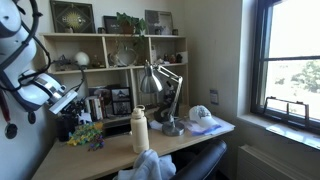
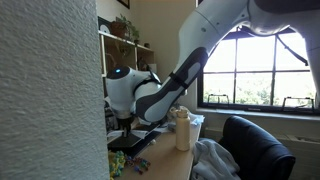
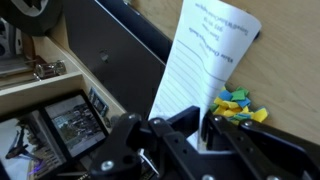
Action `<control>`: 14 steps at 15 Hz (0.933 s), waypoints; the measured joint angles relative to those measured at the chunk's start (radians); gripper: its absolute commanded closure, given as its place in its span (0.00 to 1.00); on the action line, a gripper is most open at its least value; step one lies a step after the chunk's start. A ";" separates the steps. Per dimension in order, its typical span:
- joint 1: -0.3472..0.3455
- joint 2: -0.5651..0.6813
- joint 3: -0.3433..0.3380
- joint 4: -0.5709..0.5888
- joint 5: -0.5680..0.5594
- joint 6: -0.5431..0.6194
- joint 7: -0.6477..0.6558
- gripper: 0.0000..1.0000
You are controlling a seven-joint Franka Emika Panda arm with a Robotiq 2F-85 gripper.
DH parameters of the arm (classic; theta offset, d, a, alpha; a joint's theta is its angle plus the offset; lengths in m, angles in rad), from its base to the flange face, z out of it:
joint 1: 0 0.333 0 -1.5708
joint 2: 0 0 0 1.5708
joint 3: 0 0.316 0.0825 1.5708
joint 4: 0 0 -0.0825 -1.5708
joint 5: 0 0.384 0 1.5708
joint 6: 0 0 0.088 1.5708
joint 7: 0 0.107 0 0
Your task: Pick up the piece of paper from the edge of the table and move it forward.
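The piece of paper (image 3: pixel 203 55) is a white lined sheet with printed text. In the wrist view it runs from the wooden desk (image 3: pixel 290 70) down between the jaws. My gripper (image 3: pixel 200 126) has its black fingers closed to a narrow gap with the paper's lower edge pinched in it. A pile of yellow, blue and green bits (image 3: pixel 238 103) lies right beside the paper. In both exterior views the gripper (image 1: pixel 68 106) (image 2: pixel 126 122) hangs low at the shelf end of the desk; the paper shows there as a small white piece.
A white bottle (image 1: pixel 140 130) (image 2: pixel 182 130), a desk lamp (image 1: pixel 156 80) and a cap (image 1: pixel 203 116) sit on the desk, and a pale cloth (image 1: pixel 150 165) lies beside it. A dark chair (image 2: pixel 255 148) stands in front. A bookshelf (image 1: pixel 100 70) backs the desk. A black slab (image 3: pixel 130 45) lies beside the paper.
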 measured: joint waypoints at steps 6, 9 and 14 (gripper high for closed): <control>0.085 0.247 -0.036 0.241 -0.059 -0.082 -0.034 0.96; 0.113 0.345 -0.063 0.352 -0.061 -0.091 -0.082 0.96; 0.140 0.460 -0.100 0.507 -0.061 -0.092 -0.130 0.96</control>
